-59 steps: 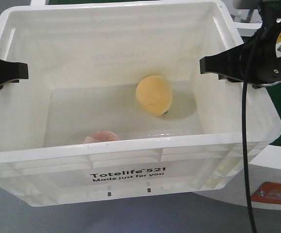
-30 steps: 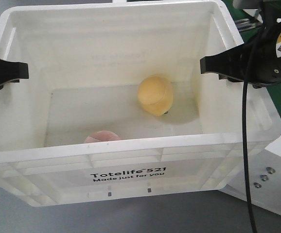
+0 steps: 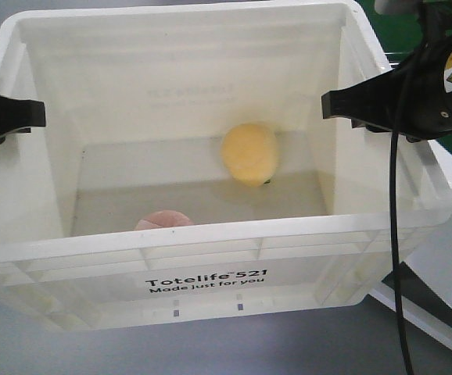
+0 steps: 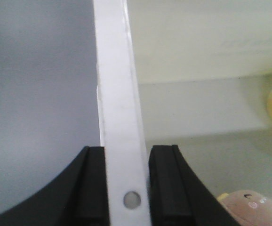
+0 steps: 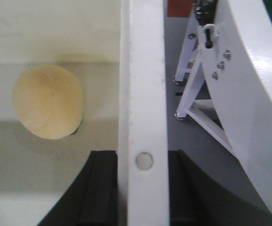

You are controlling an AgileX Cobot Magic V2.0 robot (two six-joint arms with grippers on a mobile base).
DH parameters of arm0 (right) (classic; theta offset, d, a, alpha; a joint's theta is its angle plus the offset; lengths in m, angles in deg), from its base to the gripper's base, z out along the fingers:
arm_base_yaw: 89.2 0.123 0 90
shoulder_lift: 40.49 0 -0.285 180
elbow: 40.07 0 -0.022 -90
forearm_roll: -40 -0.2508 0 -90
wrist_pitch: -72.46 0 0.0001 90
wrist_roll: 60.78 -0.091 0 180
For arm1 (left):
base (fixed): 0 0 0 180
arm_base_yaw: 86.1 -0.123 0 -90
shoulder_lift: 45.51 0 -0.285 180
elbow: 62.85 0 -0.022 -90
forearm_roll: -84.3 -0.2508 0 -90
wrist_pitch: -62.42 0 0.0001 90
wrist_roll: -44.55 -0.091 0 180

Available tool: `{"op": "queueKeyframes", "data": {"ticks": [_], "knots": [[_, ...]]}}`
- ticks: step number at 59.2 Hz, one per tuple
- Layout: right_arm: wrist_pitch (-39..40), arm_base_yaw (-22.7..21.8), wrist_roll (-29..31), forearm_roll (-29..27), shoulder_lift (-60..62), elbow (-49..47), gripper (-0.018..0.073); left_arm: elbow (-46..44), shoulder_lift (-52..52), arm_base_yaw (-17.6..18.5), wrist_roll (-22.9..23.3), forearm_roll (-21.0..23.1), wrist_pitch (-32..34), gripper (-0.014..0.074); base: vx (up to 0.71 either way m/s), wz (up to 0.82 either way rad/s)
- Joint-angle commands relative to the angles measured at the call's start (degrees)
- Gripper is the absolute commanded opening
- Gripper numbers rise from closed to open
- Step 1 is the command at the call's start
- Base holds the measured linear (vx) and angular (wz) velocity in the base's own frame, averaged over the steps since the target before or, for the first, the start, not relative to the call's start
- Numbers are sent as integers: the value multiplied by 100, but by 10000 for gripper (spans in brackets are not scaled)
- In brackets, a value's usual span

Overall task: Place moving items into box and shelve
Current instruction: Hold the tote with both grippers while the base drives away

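The white Totelife crate [image 3: 210, 258] fills the front view, held up between my two grippers. My left gripper [image 3: 7, 116] is shut on the crate's left rim [image 4: 119, 117]; its midpoint shows in the left wrist view [image 4: 125, 186]. My right gripper [image 3: 359, 104] is shut on the right rim [image 5: 143, 94]; its midpoint shows in the right wrist view [image 5: 143, 188]. The pale yellow-orange ball [image 3: 249, 154] lies on the crate floor toward the right back, also in the right wrist view [image 5: 47, 101]. The pinkish-brown item [image 3: 164, 220] lies at the front wall, half hidden, also in the left wrist view [image 4: 249, 207].
Grey floor [image 3: 234, 351] lies below the crate. A white frame with legs and screws [image 5: 220, 70] stands just right of the crate, and shows at the lower right in the front view [image 3: 437, 297]. Green surface [image 3: 394, 27] is at the upper right.
The background has shifted around the held crate: the white frame at the lower right has slid further right and down. The yellow-orange ball has stayed in place. Both grips are unchanged.
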Motion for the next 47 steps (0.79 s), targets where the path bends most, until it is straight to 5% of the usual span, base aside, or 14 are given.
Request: {"op": "queueKeyframes", "data": {"ticks": [1,47], "knots": [[494,-44,-7,495,243,-216,57,-248,202,20,-20,-408,575,148,-14,64],[494,-44,-7,495,243,-216,57,-248,202,20,-25,-408,569,148,-12,58]]}}
